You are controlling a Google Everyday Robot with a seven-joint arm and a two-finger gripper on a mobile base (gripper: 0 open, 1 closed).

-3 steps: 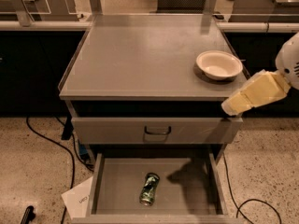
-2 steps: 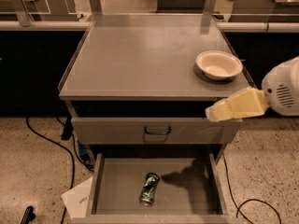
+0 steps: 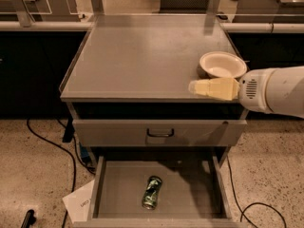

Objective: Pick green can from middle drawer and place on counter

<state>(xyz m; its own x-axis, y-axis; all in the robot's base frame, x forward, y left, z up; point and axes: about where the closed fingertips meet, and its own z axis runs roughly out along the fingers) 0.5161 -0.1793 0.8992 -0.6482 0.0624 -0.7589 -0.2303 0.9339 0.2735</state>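
Note:
The green can lies on its side on the floor of the open middle drawer, near the middle toward the front. The counter is the grey cabinet top above it. My gripper, with pale yellow fingers, reaches in from the right on a white arm. It hovers at the counter's front right edge, just in front of the white bowl and well above the can. It holds nothing.
A shut drawer front with a dark handle sits above the open drawer. A sheet of paper and black cables lie on the speckled floor at left. Another cable lies at right.
My gripper has swung left and levelled out, from beside the cabinet's right front corner to in front of the bowl. The can has not moved.

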